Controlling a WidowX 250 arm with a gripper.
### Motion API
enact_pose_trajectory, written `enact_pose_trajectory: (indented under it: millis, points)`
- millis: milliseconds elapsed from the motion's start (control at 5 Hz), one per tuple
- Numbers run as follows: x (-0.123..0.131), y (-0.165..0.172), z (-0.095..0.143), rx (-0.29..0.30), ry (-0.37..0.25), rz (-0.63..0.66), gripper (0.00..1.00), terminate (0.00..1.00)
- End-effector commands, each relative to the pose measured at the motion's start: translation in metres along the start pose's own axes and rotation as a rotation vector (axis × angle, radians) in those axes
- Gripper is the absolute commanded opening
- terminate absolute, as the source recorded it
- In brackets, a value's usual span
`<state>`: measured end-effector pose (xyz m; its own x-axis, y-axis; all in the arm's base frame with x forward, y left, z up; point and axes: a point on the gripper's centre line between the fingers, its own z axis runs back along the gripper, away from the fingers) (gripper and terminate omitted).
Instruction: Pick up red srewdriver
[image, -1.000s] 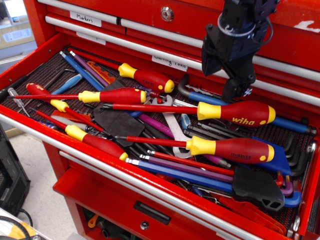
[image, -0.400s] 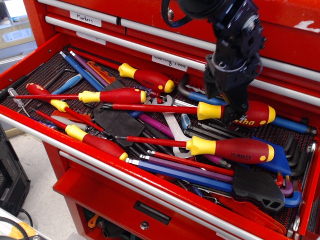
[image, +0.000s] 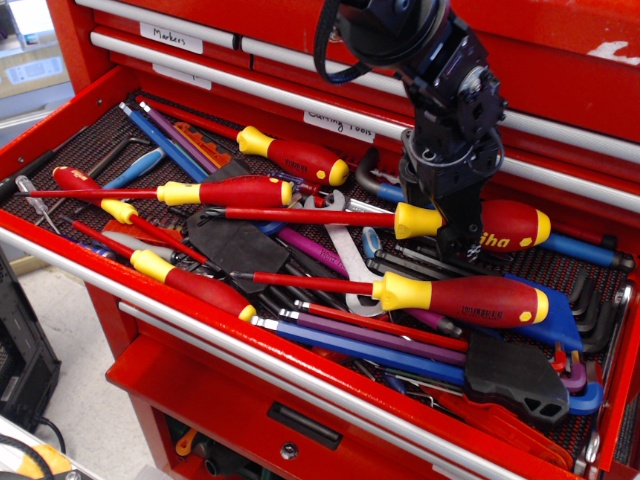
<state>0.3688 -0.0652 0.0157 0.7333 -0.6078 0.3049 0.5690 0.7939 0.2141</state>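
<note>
The red srewdriver (image: 512, 223) lies across the back right of the open drawer. It has a fat red handle with yellow "wiha" lettering, a yellow collar and a long red shaft pointing left. My gripper (image: 445, 222) has come down on the handle just right of the collar. One finger is behind the handle and one finger (image: 462, 240) is in front, hiding part of the lettering. The jaws look open around the handle, and the screwdriver still rests on the tools below.
A similar large red-yellow screwdriver (image: 470, 298) lies just in front. Smaller red-yellow screwdrivers (image: 235, 191) lie to the left. There are also a wrench (image: 345, 255), blue hex-key holders (image: 560, 320), a black case (image: 515, 375), the drawer's front rail (image: 200, 305) and closed drawers behind (image: 300, 60).
The gripper has moved from above the back of the drawer down and slightly left, and its fingers now straddle the wiha handle. The screwdriver has not moved.
</note>
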Motion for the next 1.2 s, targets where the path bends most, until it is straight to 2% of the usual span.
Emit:
enact_pose_trajectory:
  millis: [0, 200, 400, 600, 1000]
  points:
    - [0.007, -0.006, -0.016, -0.006, -0.061, 0.077, 1.00, 0.00]
    - [0.013, -0.010, -0.004, -0.001, -0.020, 0.089, 0.00, 0.00]
    - [0.017, -0.015, 0.006, -0.040, 0.007, 0.114, 0.00, 0.00]
    - [0.021, -0.014, 0.024, -0.035, 0.052, 0.100, 0.00, 0.00]
    - [0.014, 0.020, 0.082, -0.049, 0.168, -0.098, 0.00, 0.00]
